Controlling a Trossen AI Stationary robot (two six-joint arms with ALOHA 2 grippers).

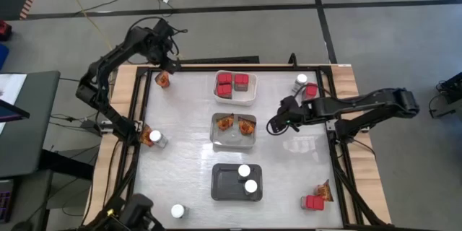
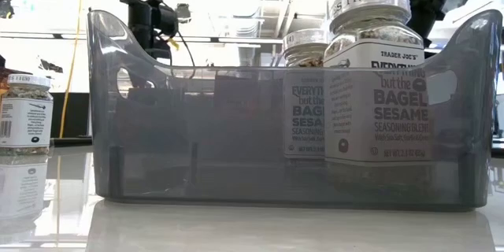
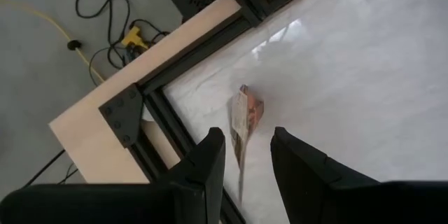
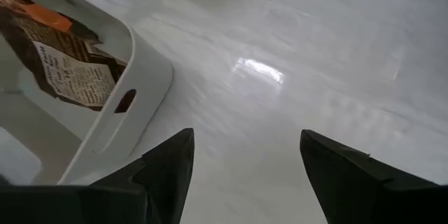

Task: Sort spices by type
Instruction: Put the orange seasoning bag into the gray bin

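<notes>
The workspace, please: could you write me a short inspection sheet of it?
Surface: white table, glossy.
Job's things: red boxes in white tray; packets in clear tray; two jars in grey tray; strays near the edges.
Clutter: nothing seen.
Grippers: left gripper is above a packet at the far left corner; right gripper open, empty, beside the clear tray.
Cables: yellow cable on floor.
Surroundings: grey floor.
</notes>
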